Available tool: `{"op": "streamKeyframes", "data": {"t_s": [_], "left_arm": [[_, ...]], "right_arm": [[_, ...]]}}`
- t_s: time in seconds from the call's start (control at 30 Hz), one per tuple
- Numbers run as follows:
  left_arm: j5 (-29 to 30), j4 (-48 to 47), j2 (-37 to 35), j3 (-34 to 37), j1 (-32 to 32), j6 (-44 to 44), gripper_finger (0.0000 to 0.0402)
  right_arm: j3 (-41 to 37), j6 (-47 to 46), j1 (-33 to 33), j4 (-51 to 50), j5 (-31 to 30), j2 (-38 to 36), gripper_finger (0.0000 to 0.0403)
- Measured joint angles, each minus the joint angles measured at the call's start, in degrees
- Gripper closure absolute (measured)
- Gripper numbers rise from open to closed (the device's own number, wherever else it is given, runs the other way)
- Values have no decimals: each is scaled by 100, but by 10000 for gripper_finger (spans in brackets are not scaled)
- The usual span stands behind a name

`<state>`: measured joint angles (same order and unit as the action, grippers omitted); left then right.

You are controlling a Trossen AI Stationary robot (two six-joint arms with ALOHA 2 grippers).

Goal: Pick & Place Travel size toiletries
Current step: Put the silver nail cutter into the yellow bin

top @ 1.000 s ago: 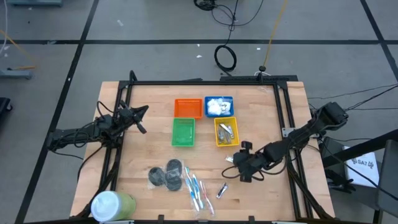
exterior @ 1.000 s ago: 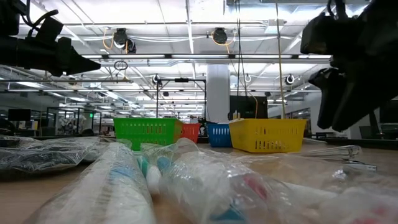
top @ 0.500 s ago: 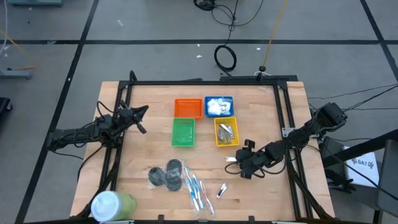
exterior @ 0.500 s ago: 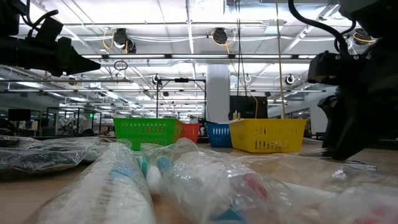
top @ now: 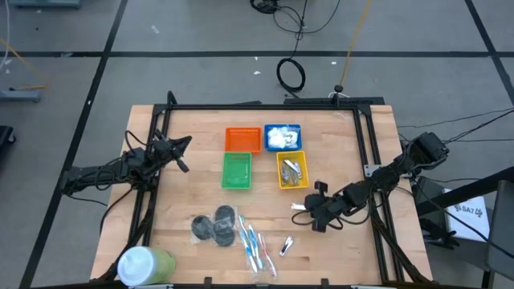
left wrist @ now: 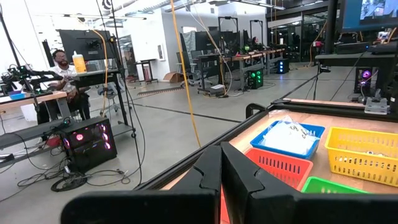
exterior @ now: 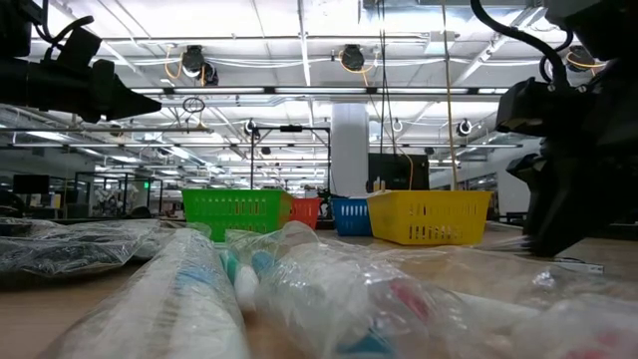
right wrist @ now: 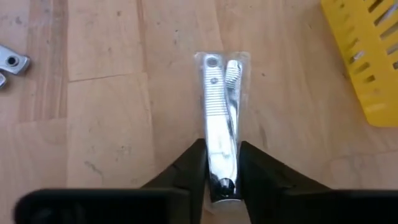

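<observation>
Right wrist view: clipper (right wrist: 219, 118) (wrapped) lies lengthwise between right hand (right wrist: 222, 168) fingers.

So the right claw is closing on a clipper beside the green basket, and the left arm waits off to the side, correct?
Not the green basket. The right claw grips the clipper beside the yellow basket, as the right wrist view shows. The left arm does wait at the side, claw shut.

Open workshop hall under bright ceiling lights

Grey floor (top: 201, 32) with dark seams and coiled cables (top: 291, 74); white column (exterior: 349, 150); desks and monitors (left wrist: 87, 43); a seated person (left wrist: 62, 68) at one desk.
</observation>
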<state>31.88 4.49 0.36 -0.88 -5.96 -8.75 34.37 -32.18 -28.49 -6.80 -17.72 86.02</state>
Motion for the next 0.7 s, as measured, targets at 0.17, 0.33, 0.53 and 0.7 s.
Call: {"op": "streamKeyframes", "data": {"t_s": [0.17,0.33,0.53,0.7], "left_arm": [[0,1,0,2,-1,0,401],[0,1,0,1,-1,0,401],[0,2,0,0,-1,0,401],[2,1,0,0,-2,0,401]], "right_arm": [[0,89,-2,31,-2,2,354],[-26,290,0,366,23,-40,341],[-24,572,2,969,110,-289,334],[-20,854,4,1452,163,-545,353]]}}
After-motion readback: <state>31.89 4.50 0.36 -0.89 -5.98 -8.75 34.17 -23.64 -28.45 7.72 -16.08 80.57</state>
